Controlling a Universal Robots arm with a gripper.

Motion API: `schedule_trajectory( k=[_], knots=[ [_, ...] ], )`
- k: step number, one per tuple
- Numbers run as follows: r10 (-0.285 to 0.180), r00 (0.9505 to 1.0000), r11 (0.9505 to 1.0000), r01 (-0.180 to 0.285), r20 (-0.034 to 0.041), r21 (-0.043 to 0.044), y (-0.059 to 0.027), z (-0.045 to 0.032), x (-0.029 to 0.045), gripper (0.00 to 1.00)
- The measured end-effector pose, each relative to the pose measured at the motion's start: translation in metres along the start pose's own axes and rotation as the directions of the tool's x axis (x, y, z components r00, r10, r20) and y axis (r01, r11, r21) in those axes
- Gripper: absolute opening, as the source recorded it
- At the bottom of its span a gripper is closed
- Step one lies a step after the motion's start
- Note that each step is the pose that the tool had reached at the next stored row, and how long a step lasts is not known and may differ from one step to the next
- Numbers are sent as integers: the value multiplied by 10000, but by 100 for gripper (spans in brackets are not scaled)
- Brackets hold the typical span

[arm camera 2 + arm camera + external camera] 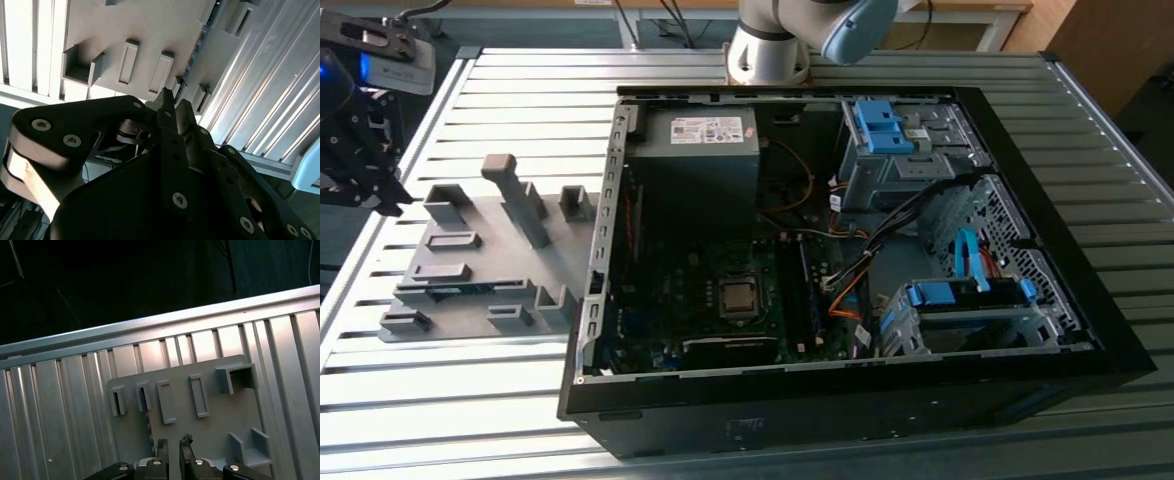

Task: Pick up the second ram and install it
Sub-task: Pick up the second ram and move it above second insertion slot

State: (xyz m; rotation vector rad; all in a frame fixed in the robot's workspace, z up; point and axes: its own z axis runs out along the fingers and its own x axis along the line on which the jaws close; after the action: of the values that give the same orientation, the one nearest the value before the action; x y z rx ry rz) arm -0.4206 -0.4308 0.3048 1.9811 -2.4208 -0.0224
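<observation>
Slatted worktop (480,400) is topped by the grey holder tray (215,420), where the narrowly parted, empty gripper (174,444) is best squared over the second ram (194,50) along its thin edge.

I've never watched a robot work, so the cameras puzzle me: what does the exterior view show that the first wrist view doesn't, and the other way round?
Exterior view: the open computer case with its motherboard, the arm's base, and the blue-green second ram slotted in the grey holder plate. First wrist view: the gripper close up, fingers slightly apart, holding nothing, above that plate, with dark floor beyond the table's edge. Both: the grey holder plate and the slatted metal table.
</observation>
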Motion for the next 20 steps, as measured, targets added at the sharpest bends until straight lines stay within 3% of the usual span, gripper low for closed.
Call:
schedule_trajectory(
  k=[9, 15, 20],
  knots=[
    [-722, 9974, 9974, 722, -14, 0, -4, 62, 39, 24],
    [-883, 9961, 9961, 883, -16, 4, 12, 139, 62, 24],
    [-1482, 9890, 9890, 1482, -29, 4, 10, 188, 66, 24]
  ],
)
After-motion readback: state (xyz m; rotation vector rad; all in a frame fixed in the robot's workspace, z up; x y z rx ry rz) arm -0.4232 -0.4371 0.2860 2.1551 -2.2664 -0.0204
